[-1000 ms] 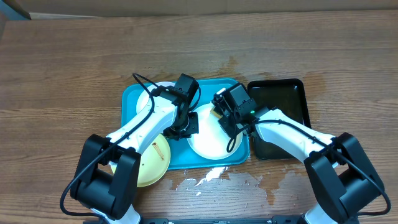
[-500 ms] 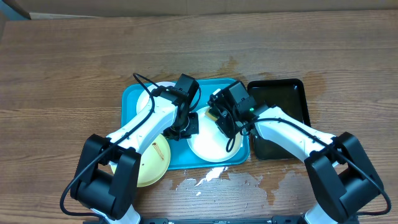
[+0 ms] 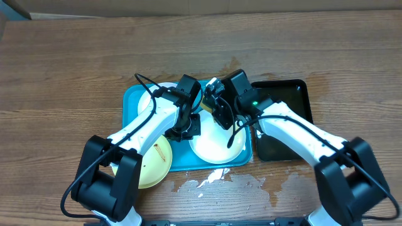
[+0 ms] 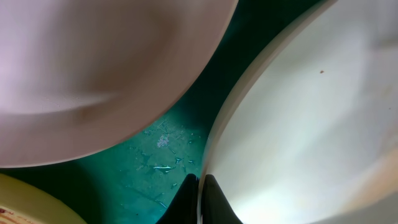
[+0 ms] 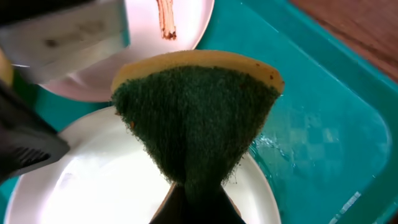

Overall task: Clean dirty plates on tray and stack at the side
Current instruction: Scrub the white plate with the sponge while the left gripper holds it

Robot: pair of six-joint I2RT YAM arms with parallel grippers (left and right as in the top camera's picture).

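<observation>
At your far left, the pale yellow round plate (image 3: pixel 151 169) overlaps the near-left corner of the turquoise rectangular plastic tray (image 3: pixel 132 100). The smeared white round plate (image 5: pixel 186 37) sits at the tray's back left. Your left gripper (image 4: pixel 199 186) pinches the rim of the middle white round plate (image 3: pixel 210 147). Your right gripper (image 5: pixel 194 202) clamps a green-and-yellow sponge (image 5: pixel 196 124) over that plate's far edge. A black rectangular tray (image 3: pixel 286 103) lies just right.

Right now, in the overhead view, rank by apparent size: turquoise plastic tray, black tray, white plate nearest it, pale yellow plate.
1. turquoise rectangular plastic tray
2. black rectangular tray
3. white round plate and pale yellow round plate: they look alike and both are partly covered, so unranked.
</observation>
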